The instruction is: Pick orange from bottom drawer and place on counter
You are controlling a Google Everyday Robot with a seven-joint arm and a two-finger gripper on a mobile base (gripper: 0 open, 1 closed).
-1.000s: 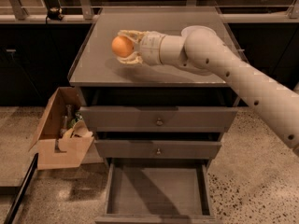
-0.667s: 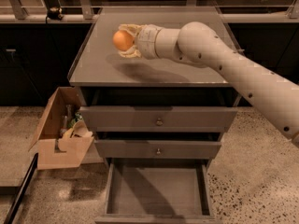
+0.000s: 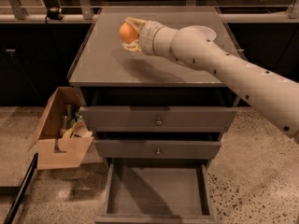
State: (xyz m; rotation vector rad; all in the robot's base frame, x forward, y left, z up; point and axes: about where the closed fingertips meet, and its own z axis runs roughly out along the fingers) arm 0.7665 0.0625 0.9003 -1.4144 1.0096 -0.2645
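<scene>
Over the back left corner of the counter (image 3: 107, 62): the orange (image 3: 127, 32), up in the air, squeezed tight in the gripper (image 3: 130, 34). Not yet down on the top. Looks too high to let go. Might bounce, roll to the left edge and drop by the cardboard box (image 3: 60, 135). Could also fall off the front edge, back into the open bottom drawer (image 3: 156, 197).

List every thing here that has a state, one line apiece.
gripper, shut on the orange, above the counter
orange, held, not yet set down
bottom drawer, pulled open, nothing seen inside
middle drawer, shut
top drawer, shut
cardboard box, flaps open, things inside
</scene>
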